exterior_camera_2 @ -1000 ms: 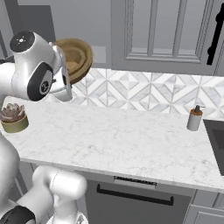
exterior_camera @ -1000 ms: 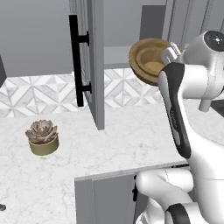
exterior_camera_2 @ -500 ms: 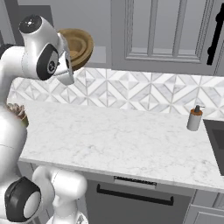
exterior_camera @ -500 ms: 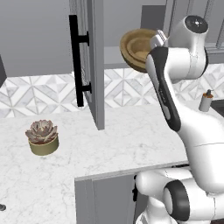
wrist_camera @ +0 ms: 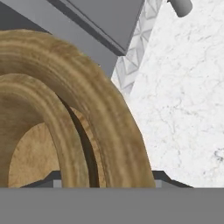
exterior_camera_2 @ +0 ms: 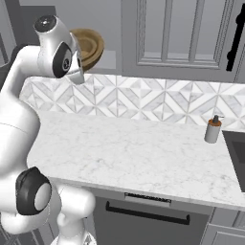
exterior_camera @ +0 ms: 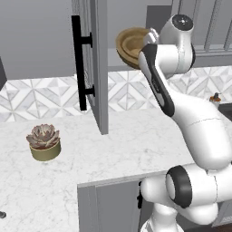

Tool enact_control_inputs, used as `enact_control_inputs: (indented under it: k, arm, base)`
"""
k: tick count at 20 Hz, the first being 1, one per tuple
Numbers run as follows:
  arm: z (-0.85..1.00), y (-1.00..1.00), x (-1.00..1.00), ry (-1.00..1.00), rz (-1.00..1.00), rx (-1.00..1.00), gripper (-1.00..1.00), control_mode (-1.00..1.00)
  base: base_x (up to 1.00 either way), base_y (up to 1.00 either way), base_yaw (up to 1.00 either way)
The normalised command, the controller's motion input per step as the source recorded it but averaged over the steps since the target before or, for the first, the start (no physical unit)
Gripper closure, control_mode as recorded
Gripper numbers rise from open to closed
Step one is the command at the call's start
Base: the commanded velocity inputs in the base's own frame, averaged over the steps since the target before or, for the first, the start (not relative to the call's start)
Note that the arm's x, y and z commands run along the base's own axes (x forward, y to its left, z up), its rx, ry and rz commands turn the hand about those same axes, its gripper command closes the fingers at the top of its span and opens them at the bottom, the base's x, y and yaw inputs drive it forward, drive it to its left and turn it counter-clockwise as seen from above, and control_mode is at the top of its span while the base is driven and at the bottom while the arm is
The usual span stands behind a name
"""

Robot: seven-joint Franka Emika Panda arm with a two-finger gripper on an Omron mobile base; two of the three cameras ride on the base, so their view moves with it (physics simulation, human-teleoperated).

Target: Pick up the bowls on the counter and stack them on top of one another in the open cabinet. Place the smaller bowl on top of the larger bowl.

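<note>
The larger bowl (exterior_camera: 131, 46) sits at the top centre of the left base view, tipped on edge with its hollow facing the camera, in front of the open cabinet (exterior_camera: 124, 59) and level with its shelf. In the right base view it (exterior_camera_2: 90, 47) shows at the upper left, just behind the arm's wrist. The hand view has two nested brown rims: the wide outer rim (wrist_camera: 105, 122) and a smaller rim inside it, the smaller bowl (wrist_camera: 39, 131). The gripper is hidden behind the bowls and wrist; I cannot tell how its jaws stand. Cabinet door (exterior_camera: 97, 68) stands open left of the bowl. Below lies the counter (exterior_camera_2: 139, 153), with a succulent pot (exterior_camera: 44, 142) at left and a soap bottle (exterior_camera_2: 213, 129) at right.
</note>
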Motion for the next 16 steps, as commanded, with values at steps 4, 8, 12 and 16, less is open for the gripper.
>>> enact_control_inputs:
  k: [4,8,12,16]
  arm:
    - [0.00,0.33,0.83,0.00,0.00,0.00,1.00,-1.00]
    - [0.00,0.29,0.73,-0.05,0.00,0.00,1.00,-1.00]
    - [-0.15,0.19,0.67,0.00,0.00,0.00,1.00,-1.00]
    - [-0.33,0.15,0.61,0.00,0.00,0.00,1.00,-1.00]
  base:
    - [0.00,0.00,0.00]
    - [0.00,0.00,0.00]
    - [0.00,0.00,0.00]
    - [0.00,0.00,0.00]
